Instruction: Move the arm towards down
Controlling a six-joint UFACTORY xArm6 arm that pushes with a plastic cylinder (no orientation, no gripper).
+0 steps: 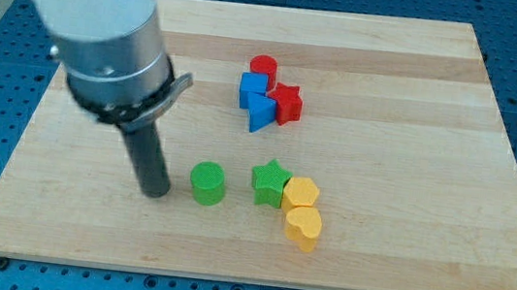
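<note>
The arm ends in a plain dark rod; there are no jaws on it, so nothing is clenched or held. My tip [154, 193] rests on the wooden table [402, 259], just to the view's left of the green cylinder [207, 182] and apart from it by a narrow gap.

Further toward the view's right lie the green star [271, 182], the yellow hexagon-like block [301, 192] and the yellow heart [304, 227], packed close together. Up the view sit the red cylinder [263, 68], two blue blocks [256, 100] and the red star [288, 102], clustered.

The deciding relation: between the tip and the table's bottom edge the wood is bare. In my judgement a straight move toward the view's bottom would meet no block, the green cylinder lying to the side rather than in that path.
</note>
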